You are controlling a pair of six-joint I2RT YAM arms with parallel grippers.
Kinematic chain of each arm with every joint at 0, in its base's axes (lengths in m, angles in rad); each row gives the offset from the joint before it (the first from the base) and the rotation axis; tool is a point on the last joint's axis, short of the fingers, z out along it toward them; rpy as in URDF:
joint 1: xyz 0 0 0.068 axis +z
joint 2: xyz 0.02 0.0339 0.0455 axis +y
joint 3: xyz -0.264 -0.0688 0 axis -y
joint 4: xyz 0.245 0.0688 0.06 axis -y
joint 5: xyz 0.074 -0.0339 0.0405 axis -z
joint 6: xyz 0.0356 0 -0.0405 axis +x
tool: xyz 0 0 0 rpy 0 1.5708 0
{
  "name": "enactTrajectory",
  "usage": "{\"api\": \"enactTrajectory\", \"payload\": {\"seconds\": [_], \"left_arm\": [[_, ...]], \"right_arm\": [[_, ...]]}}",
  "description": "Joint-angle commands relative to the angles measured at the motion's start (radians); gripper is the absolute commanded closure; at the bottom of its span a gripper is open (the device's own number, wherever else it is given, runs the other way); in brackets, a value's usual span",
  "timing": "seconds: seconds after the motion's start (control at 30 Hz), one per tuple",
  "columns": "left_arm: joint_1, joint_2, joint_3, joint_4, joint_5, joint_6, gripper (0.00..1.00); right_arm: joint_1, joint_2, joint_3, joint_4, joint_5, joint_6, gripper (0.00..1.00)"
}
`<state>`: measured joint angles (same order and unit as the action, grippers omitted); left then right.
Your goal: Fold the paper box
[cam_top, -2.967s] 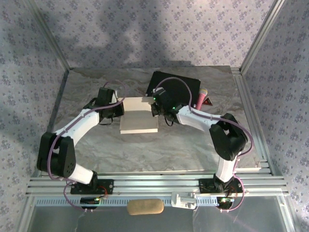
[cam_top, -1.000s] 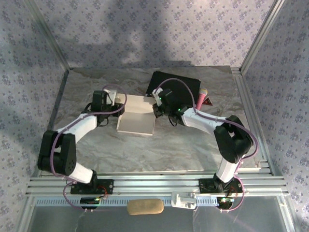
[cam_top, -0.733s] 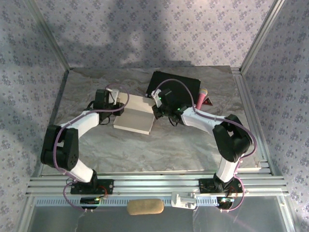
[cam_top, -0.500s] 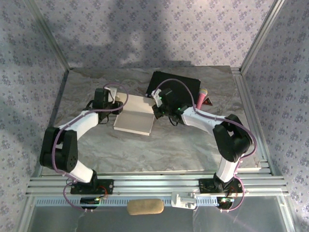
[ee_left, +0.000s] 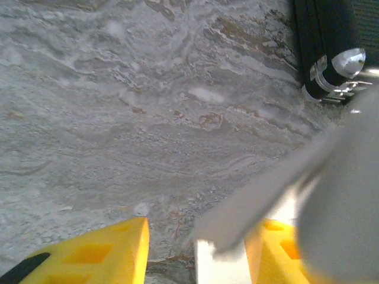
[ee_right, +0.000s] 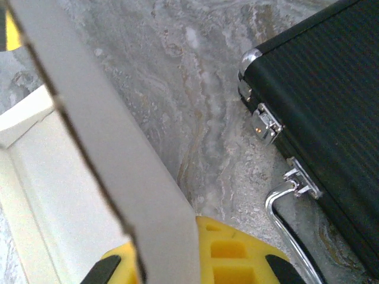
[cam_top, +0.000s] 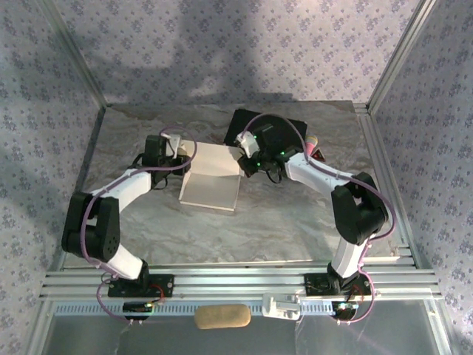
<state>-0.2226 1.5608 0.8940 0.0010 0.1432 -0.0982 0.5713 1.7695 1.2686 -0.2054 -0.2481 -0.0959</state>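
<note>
The paper box (cam_top: 211,183) lies mid-table, a flap standing up on its 12 o'clock side. At its 10 o'clock corner the left gripper (ee_left: 198,245) has its jaws apart, with a cardboard edge between them. At 2 o'clock the right gripper (ee_right: 172,260) pinches the flap, near the black case (ee_right: 320,89).

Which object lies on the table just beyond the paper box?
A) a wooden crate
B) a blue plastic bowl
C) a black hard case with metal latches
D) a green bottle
C: the black hard case, with a silver latch on its edge, lies just past the paper box.
</note>
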Motion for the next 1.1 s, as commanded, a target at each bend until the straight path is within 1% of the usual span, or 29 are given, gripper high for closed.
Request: {"api": "enactTrajectory", "payload": {"seconds": [0.0, 0.13, 0.27, 0.43, 0.53, 0.67, 0.7, 0.73, 0.8, 0.87, 0.9, 0.97, 1.07], "left_arm": [[0.002, 0.041, 0.048, -0.001, 0.074, 0.009, 0.58], [-0.007, 0.079, 0.073, -0.026, 0.074, -0.019, 0.72], [-0.021, 0.079, 0.057, -0.007, 0.034, -0.036, 0.8], [-0.029, 0.08, 0.062, -0.017, 0.032, -0.035, 0.91], [-0.034, 0.068, 0.053, -0.013, 0.027, -0.041, 0.96], [-0.044, 0.05, 0.038, -0.028, -0.019, -0.048, 0.99], [-0.044, 0.038, 0.035, -0.034, -0.045, -0.052, 0.97], [-0.043, 0.023, 0.029, -0.038, -0.067, -0.052, 0.91], [-0.036, -0.017, 0.013, -0.054, -0.128, -0.057, 0.67], [-0.014, -0.032, 0.01, -0.064, -0.15, -0.064, 0.54], [0.004, -0.027, 0.02, -0.073, -0.143, -0.071, 0.51], [0.047, 0.01, 0.052, -0.086, -0.066, -0.082, 0.5], [0.083, 0.085, 0.12, -0.098, 0.119, -0.077, 0.52]], "right_arm": [[-0.012, 0.032, 0.036, -0.051, -0.06, -0.034, 1.0], [-0.015, 0.044, 0.042, -0.043, -0.051, -0.028, 1.0], [-0.004, 0.039, 0.024, -0.017, -0.02, -0.006, 1.0], [0.012, 0.018, -0.007, 0.028, 0.035, 0.034, 1.0], [0.026, 0.021, -0.001, 0.03, 0.076, 0.052, 1.0], [0.038, 0.025, 0.005, 0.034, 0.122, 0.067, 1.0], [0.039, 0.024, 0.004, 0.035, 0.126, 0.065, 1.0], [0.038, 0.024, 0.003, 0.034, 0.128, 0.059, 1.0], [0.022, 0.023, 0.007, 0.016, 0.093, 0.028, 1.0], [0.0, 0.018, 0.02, -0.024, 0.045, -0.007, 1.0], [-0.01, 0.015, 0.031, -0.049, 0.027, -0.025, 1.0], [-0.029, 0.007, 0.042, -0.087, -0.021, -0.049, 1.0], [-0.057, -0.002, 0.047, -0.118, -0.083, -0.07, 1.0]]}}
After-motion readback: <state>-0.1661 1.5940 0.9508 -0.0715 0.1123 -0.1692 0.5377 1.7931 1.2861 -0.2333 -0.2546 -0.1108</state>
